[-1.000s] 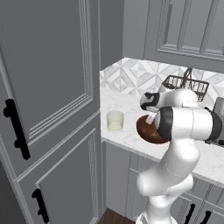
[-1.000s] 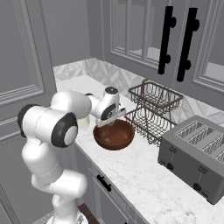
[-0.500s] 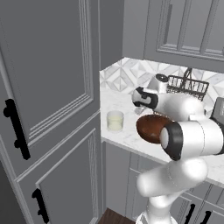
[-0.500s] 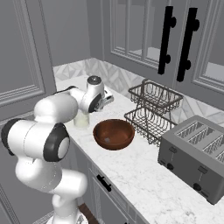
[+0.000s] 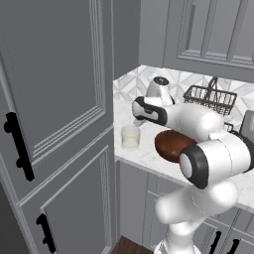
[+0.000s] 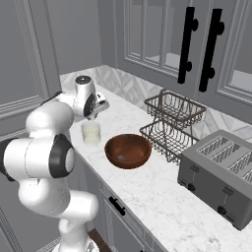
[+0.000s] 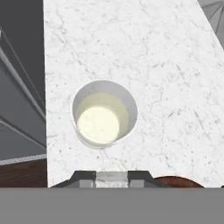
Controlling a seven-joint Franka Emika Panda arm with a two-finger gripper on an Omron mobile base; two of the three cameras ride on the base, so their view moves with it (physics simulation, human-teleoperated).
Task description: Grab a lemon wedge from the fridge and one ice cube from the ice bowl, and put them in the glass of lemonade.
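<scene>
Nearest you, the white arm rises from its base at 5 o'clock in the left base view, with the big dark-capped elbow joint forward of the cabinet fronts. From there the forearm reaches out over the marble surface (image 5: 144, 156) toward 10 o'clock, wrist bent so the hand points down.

The pincer (image 7: 112, 178) hangs above the glass of lemonade (image 7: 104, 114). In the hand view you look almost straight down into the glass, which sits just above the finger tips (image 7: 85, 177), a little toward 11 o'clock. The tips stand a narrow gap apart with a pale grey block (image 7: 112, 177) showing between them. You cannot tell what that block is or whether it is pinched. In the right base view the hand (image 6: 97, 105) sits at 12 o'clock from the glass (image 6: 91, 132), apart from its rim.

The glass stands upright near the surface's front left corner, just beside the tall grey cabinet door (image 5: 54, 99), with pale yellowish liquid inside.

Next out, the brown bowl (image 6: 128, 150) rests at 3 o'clock of the glass in the right base view, near it but apart.

Farther back stands the two-tier wire basket (image 6: 172, 125), and at 4 o'clock from it, the toaster (image 6: 221, 174).

The lemon wedge cannot be made out.
</scene>
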